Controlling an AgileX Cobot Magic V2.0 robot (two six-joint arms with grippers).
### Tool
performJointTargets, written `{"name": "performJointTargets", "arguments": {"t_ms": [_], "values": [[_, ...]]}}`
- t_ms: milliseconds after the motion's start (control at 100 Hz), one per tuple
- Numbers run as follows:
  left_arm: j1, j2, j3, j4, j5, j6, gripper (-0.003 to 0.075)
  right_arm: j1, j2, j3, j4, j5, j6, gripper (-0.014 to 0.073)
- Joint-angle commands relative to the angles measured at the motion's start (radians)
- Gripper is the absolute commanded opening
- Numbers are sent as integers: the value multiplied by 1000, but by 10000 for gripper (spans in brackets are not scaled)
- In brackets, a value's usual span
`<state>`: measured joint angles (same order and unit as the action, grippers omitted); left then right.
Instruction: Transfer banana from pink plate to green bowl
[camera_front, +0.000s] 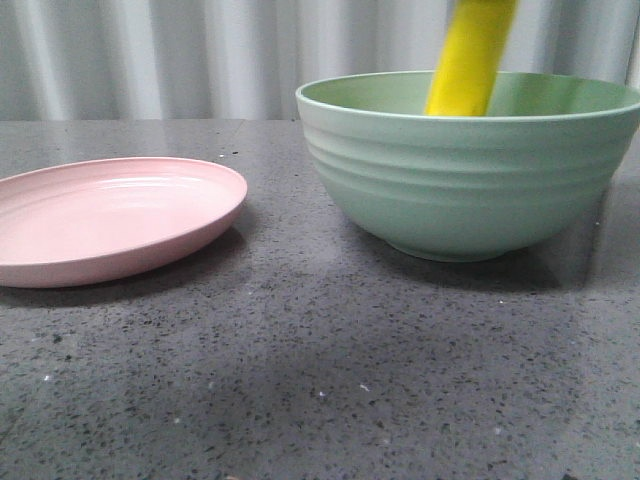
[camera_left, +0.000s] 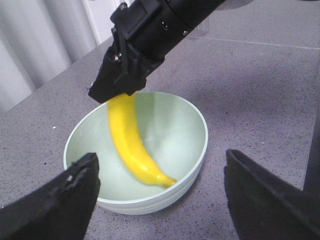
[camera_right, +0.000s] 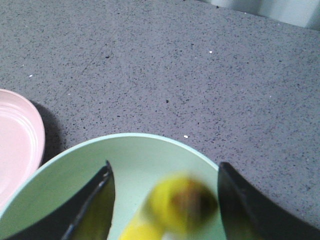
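Banana (camera_front: 470, 60) hanging into the green bowl (camera_front: 470, 185)!

Nearest us, bare speckled grey worktop (camera_front: 300, 380); the pink plate (camera_front: 110, 215) lies on the left with nothing on it, apart from the bowl on the right. The left gripper (camera_left: 160, 200) hovers near the bowl, spread wide, holding nothing. The right gripper (camera_right: 162, 200) has parted fingers with the blurred banana between them; whether they pinch it, I cannot tell. Behind, pale curtain (camera_front: 150, 60).

Soft, even indoor light, with some motion blur.
The banana (camera_right: 172, 205) is smeared in both wrist views; a soft shadow lies under the green bowl (camera_front: 470, 180), and pale sheen on the pink plate (camera_front: 110, 215) beside it.
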<state>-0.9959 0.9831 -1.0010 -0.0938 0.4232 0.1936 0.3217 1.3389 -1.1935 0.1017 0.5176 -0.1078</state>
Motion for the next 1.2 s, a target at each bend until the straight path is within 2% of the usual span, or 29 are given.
{"name": "performJointTargets", "arguments": {"t_ms": [0,140,230,300,440,470,640,780,960,1190], "values": [[-5,-16,-34,-12,-86,-5,479,-5,-27,-34,-3,-70,-4,388],[-5,-16,-34,-12,-86,-5,470,-5,-35,-34,-3,-59,-4,387],[-5,-16,-34,-12,-86,-5,410,-5,-51,-34,-3,-27,-4,378],[-5,-16,-34,-12,-79,-5,301,-5,-72,-34,-3,8,-4,311],[-5,-29,-30,-16,-63,-5,-17,-5,-115,-34,-3,78,-4,-1],[-5,-36,-26,-16,-61,-5,-18,-5,-127,-34,-3,96,-4,-74],[-5,-86,41,-16,-50,-5,-20,-3,-196,-1,-1,185,-4,-64],[-5,-172,138,-31,-80,-5,-20,-3,-310,122,-1,99,-4,-64],[-5,-334,284,-68,-185,-5,-20,-3,-503,336,-1,-64,-4,-64],[-5,-567,454,-91,-201,-5,-20,-3,-799,583,-1,-201,-4,-64]]}}
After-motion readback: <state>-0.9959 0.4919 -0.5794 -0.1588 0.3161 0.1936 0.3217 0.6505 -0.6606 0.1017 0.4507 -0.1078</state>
